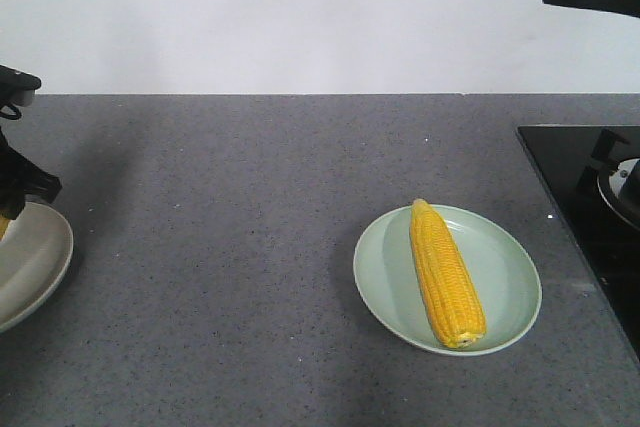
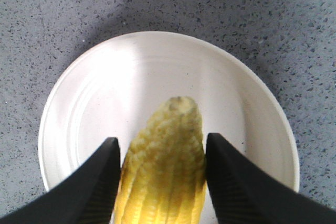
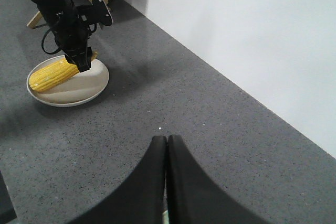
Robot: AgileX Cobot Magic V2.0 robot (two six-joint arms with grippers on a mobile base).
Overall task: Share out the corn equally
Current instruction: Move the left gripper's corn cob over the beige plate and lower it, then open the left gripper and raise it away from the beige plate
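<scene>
Between the two black fingers of the left gripper (image 2: 161,179) sits a corn cob (image 2: 165,166), its tapered tip pointing away from the wrist camera and the fingers pressed against its sides, so the claw is pinching the cob. Below it lies a round white plate (image 2: 84,108), and in the right wrist view the same cob (image 3: 52,74) reaches across that plate (image 3: 79,90) with the left gripper (image 3: 83,64) clamped near one end; whether the cob rests on the plate or hangs just above it I cannot tell. Around the plate spreads the speckled grey countertop (image 2: 294,35). The right gripper (image 3: 167,177) is poised over bare counter, well apart from the white plate, its two dark fingers pressed together with nothing between them. Toward the right side of the front view a second corn cob (image 1: 445,272) lies lengthwise in a pale green plate (image 1: 505,277), pointed end toward the wall. Near that plate, at the right edge of the counter, is a black glass cooktop (image 1: 570,177) with a burner partly in view. A white wall (image 1: 300,17) stands behind the counter.
</scene>
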